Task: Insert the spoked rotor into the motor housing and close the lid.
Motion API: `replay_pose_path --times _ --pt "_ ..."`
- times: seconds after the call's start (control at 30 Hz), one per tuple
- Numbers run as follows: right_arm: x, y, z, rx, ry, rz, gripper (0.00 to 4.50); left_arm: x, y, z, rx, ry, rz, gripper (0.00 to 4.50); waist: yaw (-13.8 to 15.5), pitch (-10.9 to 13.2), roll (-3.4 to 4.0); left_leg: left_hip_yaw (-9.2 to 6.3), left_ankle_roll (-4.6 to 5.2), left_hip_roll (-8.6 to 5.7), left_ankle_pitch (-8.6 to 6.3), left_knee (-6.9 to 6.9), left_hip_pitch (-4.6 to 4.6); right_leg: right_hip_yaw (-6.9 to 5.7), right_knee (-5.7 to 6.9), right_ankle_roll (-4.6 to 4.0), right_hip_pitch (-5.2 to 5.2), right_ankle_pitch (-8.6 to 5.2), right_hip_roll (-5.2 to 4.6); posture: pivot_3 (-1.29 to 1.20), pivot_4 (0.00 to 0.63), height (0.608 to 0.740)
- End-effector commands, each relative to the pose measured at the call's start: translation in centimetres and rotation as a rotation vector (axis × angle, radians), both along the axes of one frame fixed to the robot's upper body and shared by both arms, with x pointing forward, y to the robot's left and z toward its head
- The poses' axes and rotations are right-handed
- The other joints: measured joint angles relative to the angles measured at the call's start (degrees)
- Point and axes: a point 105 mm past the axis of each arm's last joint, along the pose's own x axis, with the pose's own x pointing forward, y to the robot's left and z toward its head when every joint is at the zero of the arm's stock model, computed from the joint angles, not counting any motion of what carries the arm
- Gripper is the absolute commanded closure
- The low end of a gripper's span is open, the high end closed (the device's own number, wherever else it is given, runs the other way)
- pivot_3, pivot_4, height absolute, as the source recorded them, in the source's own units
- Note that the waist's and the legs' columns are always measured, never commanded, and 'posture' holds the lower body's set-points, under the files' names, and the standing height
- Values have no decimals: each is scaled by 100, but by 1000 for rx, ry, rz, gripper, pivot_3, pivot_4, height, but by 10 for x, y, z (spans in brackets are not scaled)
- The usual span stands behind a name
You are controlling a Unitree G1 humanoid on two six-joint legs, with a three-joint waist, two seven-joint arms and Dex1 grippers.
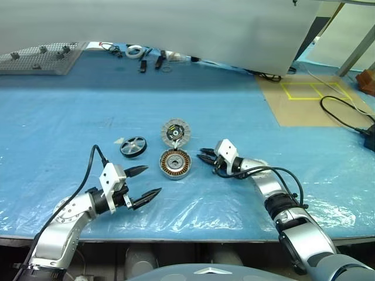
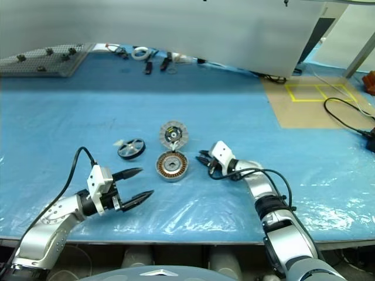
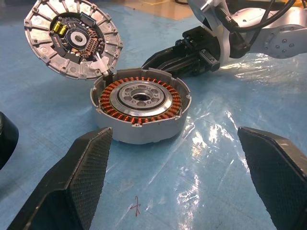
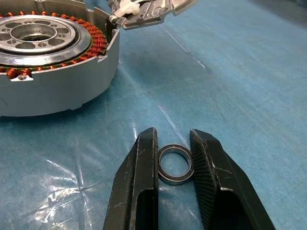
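The right hand (image 4: pixel 173 165) pinches a small metal ring (image 4: pixel 175 164) lying on the counter (image 1: pixel 281 146), just beside the housing (image 1: pixel 175 164). The ring is thin and smooth (edge-held, I judge), so it could pop free or skid on the plastic sheet. The left hand (image 1: pixel 145 183) hangs spread wide, empty. The housing sits open, copper windings showing, its ribbed lid (image 1: pixel 176 132) tilted up at the far edge. The rotor (image 1: pixel 133 146), silver-spoked with a black rim, lies near the housing, untouched.

Spoked rotor (image 1: pixel 133 146) lies left of motor housing (image 1: pixel 175 164); lid (image 1: pixel 176 132) behind.
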Motion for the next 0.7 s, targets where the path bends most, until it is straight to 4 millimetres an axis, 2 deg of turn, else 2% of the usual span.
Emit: replay_pose_path --times 0.03,0.13,0.23,0.47,0.6,0.7 --pt "-31 -41 -69 -151 243 -99 3873 2 -3 6 -6 -32 -11 72 5 -4 -6 -2 0 0 0 -1 9 -2 -6 1 -1 -1 0 0 150 740" --pt "-32 -44 -72 -155 246 -105 3873 2 -2 6 -5 -33 -10 72 13 -11 -15 -3 1 -4 -1 -10 38 -4 -11 3 6 -2 -1 0 150 740" --pt "-26 -34 -61 -139 220 -71 3873 3 -4 7 -8 -37 -11 72 16 -13 -18 -4 2 -9 -1 -40 52 -4 -30 4 17 -3 -2 0 150 740" --pt "-27 -28 -58 -91 231 -57 3873 5 -3 8 -5 -38 -14 72 -5 -26 -21 -5 1 3 -1 -80 26 -6 -80 2 16 -2 1 0 150 740" --pt "-22 -28 -46 -57 191 -57 3873 5 -2 8 -4 -39 -17 72 -10 -46 -23 -4 1 7 -1 -81 -17 -8 -80 -22 9 13 2 0 150 740" --pt "-17 -27 -29 -34 136 -37 3873 5 -2 9 -3 -37 -18 72 -6 -43 -16 -3 1 11 -1 -83 -32 -16 -81 -41 0 25 2 0 150 740"
